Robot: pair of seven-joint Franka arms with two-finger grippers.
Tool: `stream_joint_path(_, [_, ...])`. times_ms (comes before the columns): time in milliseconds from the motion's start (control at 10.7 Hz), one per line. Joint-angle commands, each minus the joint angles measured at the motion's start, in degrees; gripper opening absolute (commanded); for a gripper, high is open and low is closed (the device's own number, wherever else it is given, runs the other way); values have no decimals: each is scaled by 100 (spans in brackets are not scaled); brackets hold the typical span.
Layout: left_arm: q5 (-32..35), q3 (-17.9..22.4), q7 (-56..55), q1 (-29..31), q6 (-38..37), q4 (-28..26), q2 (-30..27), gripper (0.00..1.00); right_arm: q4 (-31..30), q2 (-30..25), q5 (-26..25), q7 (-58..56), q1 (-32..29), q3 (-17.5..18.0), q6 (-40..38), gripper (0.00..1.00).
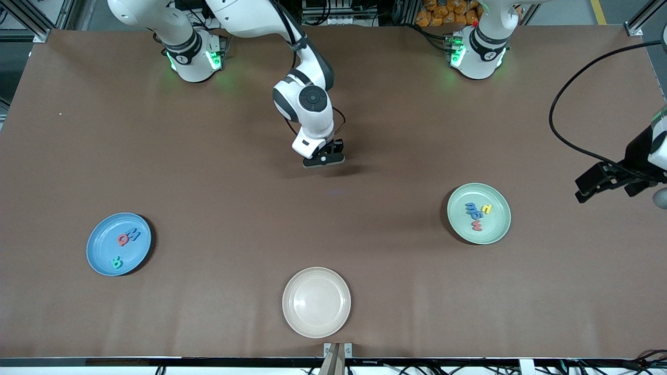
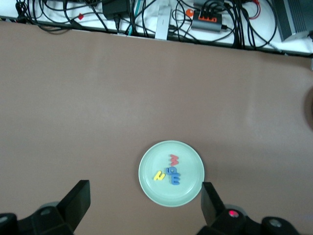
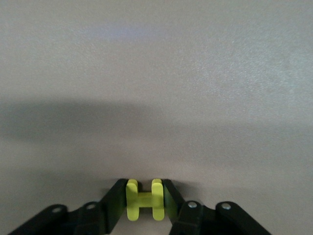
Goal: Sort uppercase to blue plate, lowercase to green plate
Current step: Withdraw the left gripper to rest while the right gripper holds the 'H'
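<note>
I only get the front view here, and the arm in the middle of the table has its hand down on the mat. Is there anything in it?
Observer: Yes. The right wrist view shows the right gripper with its fingers closed on the yellow H.
Operator: And the green plate, how many letters are in it?
Observer: Four. The left wrist view looks straight down on the green plate: a red w, two blue letters and a small yellow letter.
Operator: Is the other arm doing anything?
Observer: It is moving. The left gripper is open above the mat beside that plate, with nothing between its fingers.
</note>
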Motion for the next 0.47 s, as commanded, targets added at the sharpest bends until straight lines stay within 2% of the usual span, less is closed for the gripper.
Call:
stream_joint_path(0, [-159, 108, 29, -85, -368, -98, -123, 100, -22, 63, -165, 128, -75, 15, 74, 0])
stream_joint_path(280, [-272, 108, 3, -120, -808, -80, -140, 100, -13, -173, -165, 84, -267, -212, 21, 0])
stream_joint_path(374, [-299, 108, 2, -120, -852, -89, -149, 100, -13, -340, -173, 40, -512, -248, -5, 0])
